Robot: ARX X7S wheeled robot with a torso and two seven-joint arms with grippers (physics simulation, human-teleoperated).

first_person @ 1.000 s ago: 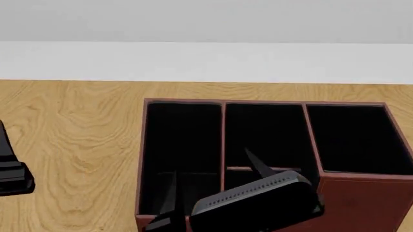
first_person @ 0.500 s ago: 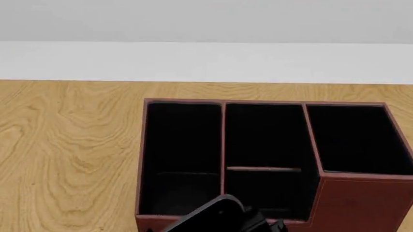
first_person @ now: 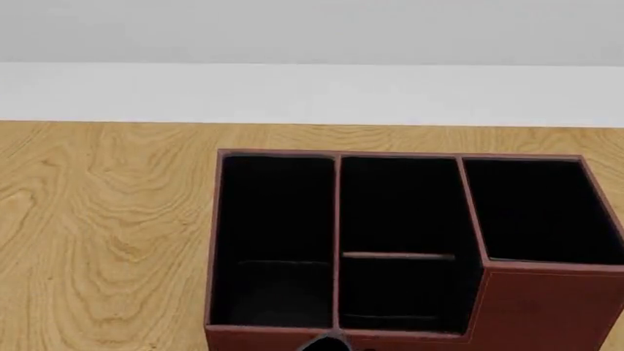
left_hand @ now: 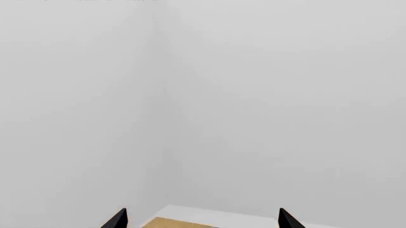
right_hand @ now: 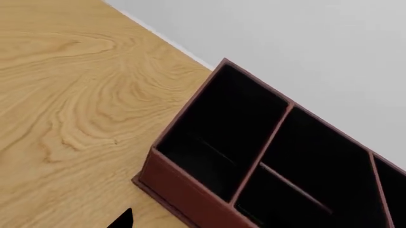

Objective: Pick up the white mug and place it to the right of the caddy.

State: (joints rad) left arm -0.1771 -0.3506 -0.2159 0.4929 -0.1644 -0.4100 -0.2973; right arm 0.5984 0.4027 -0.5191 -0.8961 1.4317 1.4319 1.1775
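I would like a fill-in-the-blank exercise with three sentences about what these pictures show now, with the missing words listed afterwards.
1. The large reddish-brown leather-look caddy stands on a table top made of light ____.
2. The lining inside the caddy's compartments has the colour ____.
3. In the head view, the tallest section of the caddy is on its ____ side.

Missing words: wood; black; right

light: even, diffuse, bright | shadows: faint | glare: none | focus: sharp
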